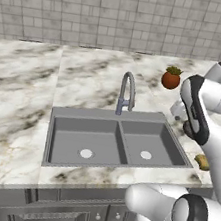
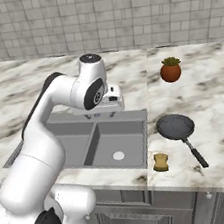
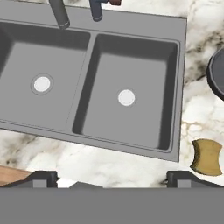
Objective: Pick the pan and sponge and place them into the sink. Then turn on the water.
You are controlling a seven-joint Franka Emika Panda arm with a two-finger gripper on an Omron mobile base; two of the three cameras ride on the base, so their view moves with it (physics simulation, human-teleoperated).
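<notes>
- The gripper [image 3: 112, 178] hangs above the sink [image 3: 181, 65] with its two dark finger tips [image 3: 40, 178] spread wide apart and nothing between them; it touches nothing.
- From the right base view the hand [image 2: 109, 98] sits over the back edge of the sink [image 2: 135, 116], at the right-hand basin.
- The sink is a dark grey double basin set in the counter, each basin with a round pale drain and bare inside.
- The faucet [image 1: 127, 92], tall, arched and grey, rises from the sink's back rim at the divider between the basins.
- The pan [image 2: 175, 126], round and dark, lies flat on the counter just right of the sink, its thin black handle [image 2: 196, 153] pointing toward the counter's front edge and away from the sink.
- The sponge [image 2: 161, 162], a small yellow block, lies on the counter by the sink's front right corner, near the pan but apart from it; in the hand view the sponge [image 3: 207, 157] lies just past the sink's rim.
- A red-orange pot with a green plant [image 2: 171, 70] stands on the counter behind the pan, further from the sink.
- The counter [image 1: 20, 83] is white marble with brown veins, running on both sides of the sink.
- Behind the sink a wall of pale grey tiles [image 1: 98, 9]; below it, grey cabinet fronts [image 2: 148, 215].
</notes>
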